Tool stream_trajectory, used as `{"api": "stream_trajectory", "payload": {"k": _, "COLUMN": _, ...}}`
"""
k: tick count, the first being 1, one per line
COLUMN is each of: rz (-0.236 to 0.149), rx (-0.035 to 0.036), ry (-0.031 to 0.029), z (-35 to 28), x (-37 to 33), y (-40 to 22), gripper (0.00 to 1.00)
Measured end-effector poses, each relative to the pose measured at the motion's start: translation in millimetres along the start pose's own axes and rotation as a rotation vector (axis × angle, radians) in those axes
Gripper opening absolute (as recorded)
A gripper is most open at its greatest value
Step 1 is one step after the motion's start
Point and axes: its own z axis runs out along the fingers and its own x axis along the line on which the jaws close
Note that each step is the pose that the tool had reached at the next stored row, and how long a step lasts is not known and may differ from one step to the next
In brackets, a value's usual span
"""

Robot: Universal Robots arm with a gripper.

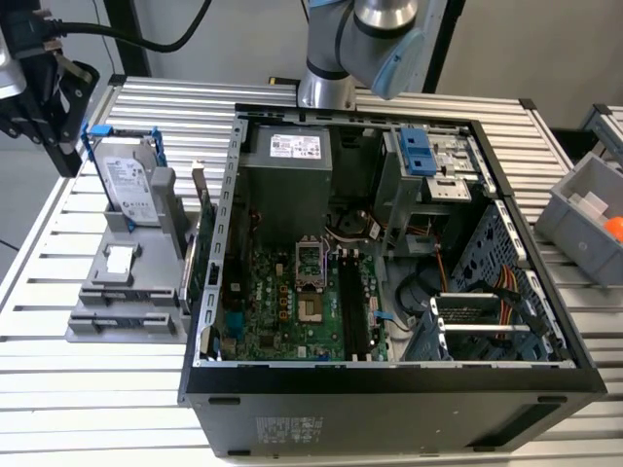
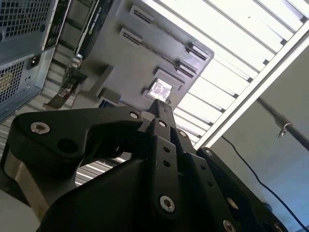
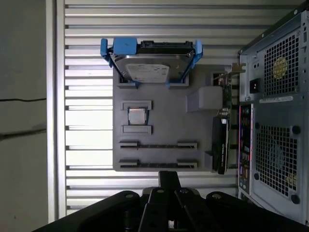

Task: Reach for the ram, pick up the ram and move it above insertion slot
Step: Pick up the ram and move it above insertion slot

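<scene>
Above the grey fixture (image 3: 159, 116), beside the case (image 1: 389, 404): gripper (image 3: 169, 176) fingers pressed together, nothing seen between them. The first wrist view looks straight down on two slots, each a thin dark strip (image 3: 158, 144) lying parallel to the hard drive (image 3: 149, 67) (ram edge-on or bare slot, cannot tell). The exterior view gives them as low rails (image 1: 127, 316).

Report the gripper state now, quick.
Gripper: closed, with nothing held between its fingertips in both wrist views.
</scene>
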Motion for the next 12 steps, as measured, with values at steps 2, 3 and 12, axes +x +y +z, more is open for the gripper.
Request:
{"api": "stream_trajectory", "payload": {"k": 2, "rz": -0.001, "rx": 0.0000, "ry": 0.0000, "z": 0.1, "x": 0.0, "y": -1.0, "gripper": 0.00}}
{"api": "stream_trajectory", "payload": {"k": 3, "rz": -0.001, "rx": 0.0000, "ry": 0.0000, "z": 0.1, "x": 0.0, "y": -1.5, "gripper": 0.00}}
{"api": "stream_trajectory", "payload": {"k": 12, "rz": -0.005, "rx": -0.0001, "ry": 0.0002, "z": 0.4, "x": -0.1, "y": -5.9, "gripper": 0.00}}
